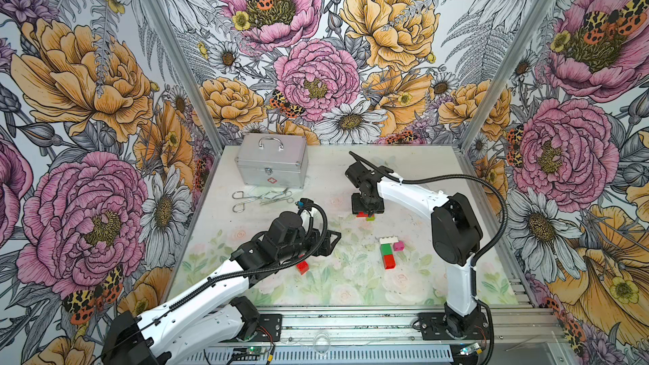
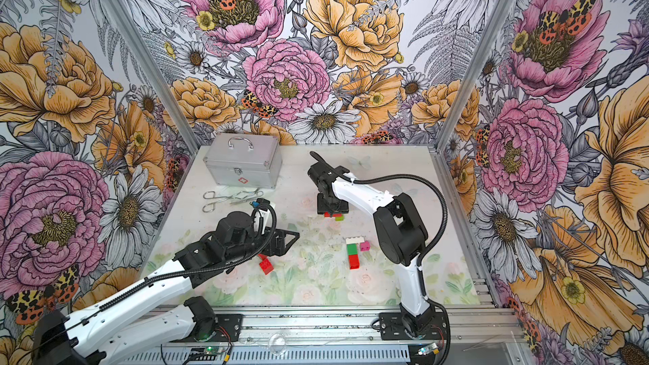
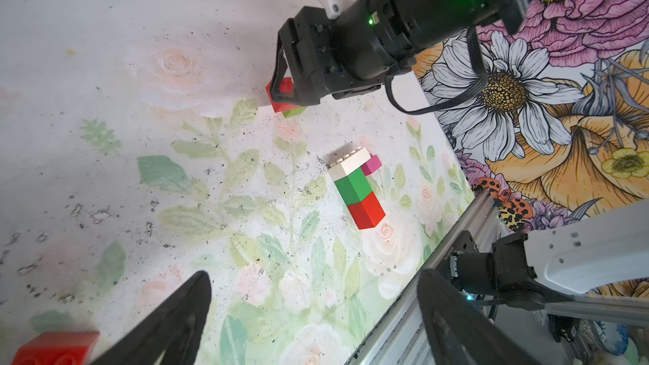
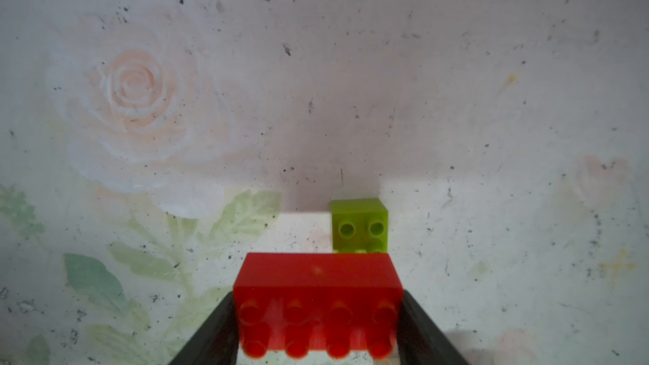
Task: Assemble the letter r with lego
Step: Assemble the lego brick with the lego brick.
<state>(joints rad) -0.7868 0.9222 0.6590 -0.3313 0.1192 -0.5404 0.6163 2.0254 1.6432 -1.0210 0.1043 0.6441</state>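
Note:
My right gripper [image 4: 318,296] is shut on a long red lego brick [image 4: 318,275], one finger pressed on each end, low over the table. A small lime brick [image 4: 360,226] sits on the table just beyond it. Both top views show this pair [image 1: 365,216] [image 2: 333,215] under the right gripper [image 1: 367,213]. Nearer the front lies a flat assembly: white brick [image 1: 388,240], pink brick [image 1: 398,246], dark green brick [image 1: 386,249], red brick [image 1: 389,261]. My left gripper [image 3: 316,286] is open and empty, left of the assembly. A loose red brick [image 1: 302,267] [image 3: 56,347] lies beside it.
A silver metal case [image 1: 271,165] stands at the back left, with metal scissors and forceps [image 1: 261,198] lying in front of it. An aluminium rail [image 1: 351,321] carrying both arm bases runs along the table's front edge. Flowered walls close in three sides.

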